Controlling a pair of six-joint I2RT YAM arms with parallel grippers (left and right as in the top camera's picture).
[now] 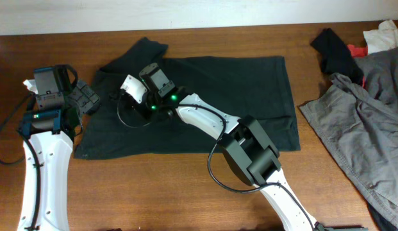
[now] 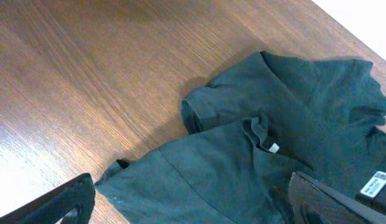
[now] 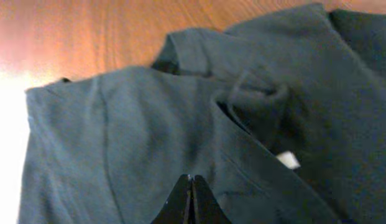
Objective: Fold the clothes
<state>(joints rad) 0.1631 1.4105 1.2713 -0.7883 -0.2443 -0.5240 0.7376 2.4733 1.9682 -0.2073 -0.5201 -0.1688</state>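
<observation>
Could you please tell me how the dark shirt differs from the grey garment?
The dark shirt is blackish-green; the grey garment is light grey. The dark shirt lies spread fairly flat mid-table; the grey garment sits rumpled at the right edge. Both are soft cloth on the wooden table.

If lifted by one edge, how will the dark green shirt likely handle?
Probably floppy: the dark green shirt lies flat with soft creases and a crumpled collar, so it would drape from any pinch. Likely light: the fabric looks thin. Pushed, it would probably bunch rather than slide across the wooden table.
</observation>
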